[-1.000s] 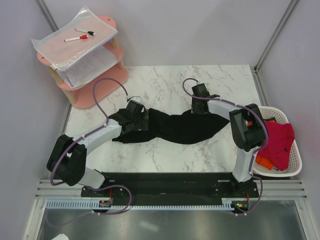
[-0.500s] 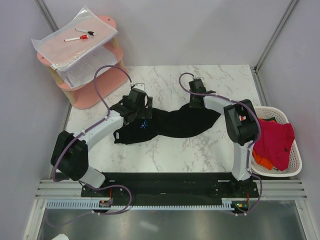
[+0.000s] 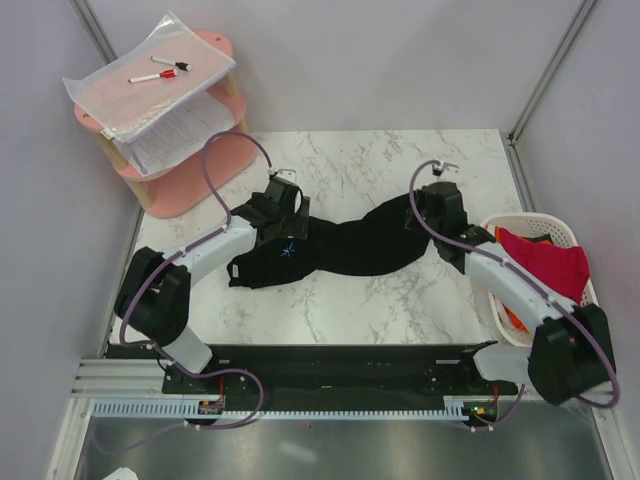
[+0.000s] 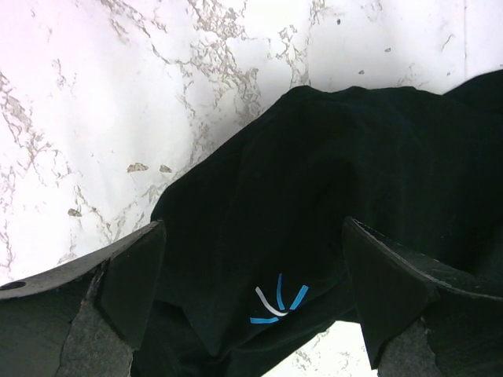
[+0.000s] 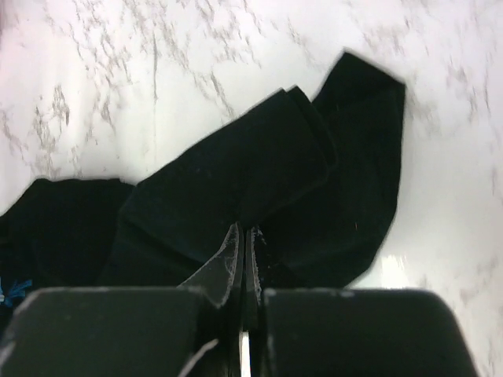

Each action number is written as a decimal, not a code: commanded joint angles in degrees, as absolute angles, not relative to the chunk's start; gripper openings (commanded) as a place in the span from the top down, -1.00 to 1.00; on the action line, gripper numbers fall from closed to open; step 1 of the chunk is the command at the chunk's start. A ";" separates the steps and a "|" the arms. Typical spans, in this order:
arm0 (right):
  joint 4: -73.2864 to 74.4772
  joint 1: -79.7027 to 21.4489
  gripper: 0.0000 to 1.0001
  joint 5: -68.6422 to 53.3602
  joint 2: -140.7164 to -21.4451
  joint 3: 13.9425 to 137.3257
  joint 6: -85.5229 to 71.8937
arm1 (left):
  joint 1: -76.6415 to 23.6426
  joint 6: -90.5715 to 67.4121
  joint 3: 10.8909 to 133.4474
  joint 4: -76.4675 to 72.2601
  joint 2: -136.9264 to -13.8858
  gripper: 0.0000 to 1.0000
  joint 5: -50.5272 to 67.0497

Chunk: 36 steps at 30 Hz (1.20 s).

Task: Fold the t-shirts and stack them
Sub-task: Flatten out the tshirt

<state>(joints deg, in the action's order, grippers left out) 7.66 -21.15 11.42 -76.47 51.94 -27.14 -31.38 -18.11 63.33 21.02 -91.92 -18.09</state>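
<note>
A large black t-shirt [image 3: 350, 248] lies bunched across the middle of the marble table [image 3: 330, 165]. A small blue and white mark [image 4: 279, 302] shows on its left part. My left gripper [image 3: 284, 225] hovers over that left part, open; its two fingers [image 4: 130, 275] straddle the cloth [image 4: 314, 173] without touching it. My right gripper [image 3: 424, 208] is shut on a fold at the shirt's right end, the cloth [image 5: 259, 165] pinched at the closed fingertips [image 5: 233, 247]. A red t-shirt [image 3: 548, 262] and an orange one [image 3: 511, 318] lie in the basket.
A white slatted basket [image 3: 520, 222] stands at the table's right edge, under my right arm's elbow. A pink three-tier shelf [image 3: 190, 165] with papers and markers stands at the back left. Walls close in the back and sides.
My right gripper has shut and risen at the shirt's right end, its elbow swinging out over the basket. The left gripper has edged back, still open.
</note>
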 commanded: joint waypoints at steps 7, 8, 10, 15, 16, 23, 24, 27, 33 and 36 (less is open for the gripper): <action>32.05 -21.27 0.79 0.88 -58.28 33.75 -40.97 | -31.38 -18.72 62.23 20.57 -92.99 -0.99 -19.16; 33.56 -21.27 0.64 1.05 -56.97 35.32 -40.26 | -31.46 -18.72 62.23 20.57 -92.81 -0.99 -19.16; 34.97 -21.27 0.00 3.15 -52.40 37.52 -36.06 | -31.38 -18.90 62.14 20.39 -92.29 -0.99 -19.25; 29.20 -21.18 -0.96 13.34 -52.27 43.50 -29.80 | -31.38 -18.55 63.01 20.21 -92.46 -0.99 -19.60; 27.70 -21.27 -0.96 15.88 -54.03 43.85 -28.49 | -31.38 -18.54 63.28 20.21 -92.63 -0.99 -19.69; 16.44 -20.22 -0.97 20.39 -76.77 47.54 -25.58 | -31.29 -17.23 63.63 20.30 -93.69 -0.99 -20.83; 15.22 -20.13 -0.96 20.22 -78.82 48.42 -25.32 | -31.03 -17.05 63.55 20.39 -93.60 -0.99 -21.18; 13.81 -19.60 -0.96 19.69 -84.98 51.93 -24.26 | -30.41 -16.88 63.28 20.39 -93.60 -0.99 -21.09; 14.50 -19.07 -0.89 26.18 -93.33 57.21 -23.64 | -29.01 -16.00 65.56 20.39 -96.84 -0.99 -17.33; 13.63 -18.19 -0.82 26.11 -97.90 58.62 -24.17 | -28.92 -15.21 68.63 20.39 -101.24 -1.00 -13.64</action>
